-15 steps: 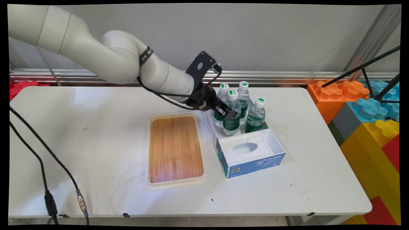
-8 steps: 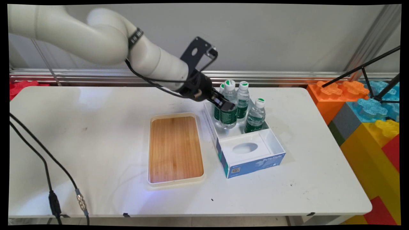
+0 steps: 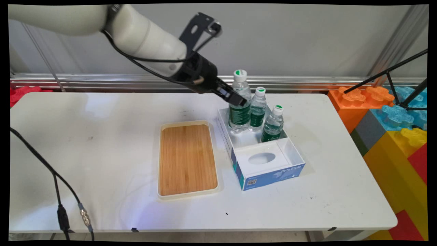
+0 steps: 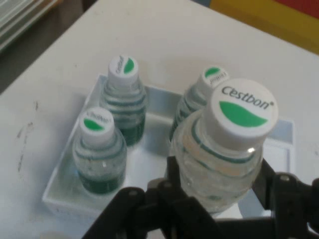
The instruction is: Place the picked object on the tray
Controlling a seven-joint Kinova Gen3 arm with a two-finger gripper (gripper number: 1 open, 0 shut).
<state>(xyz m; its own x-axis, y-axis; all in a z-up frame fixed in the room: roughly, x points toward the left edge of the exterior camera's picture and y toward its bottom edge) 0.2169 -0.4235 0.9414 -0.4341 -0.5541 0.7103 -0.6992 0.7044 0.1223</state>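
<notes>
White counter (image 3: 102, 153) carries, below the end effector (image 3: 235, 99), a bamboo-floored tray (image 3: 187, 159) and an open white box (image 3: 269, 160). The end effector is closed on the clear, green-labelled held bottle (image 3: 239, 102), which is clamped between its fingers (image 4: 172, 184), long axis upright, its base just above the box's far compartment. Three like bottles stand there below and beyond it; the nearest bottle (image 3: 257, 109) is just beside it.
</notes>
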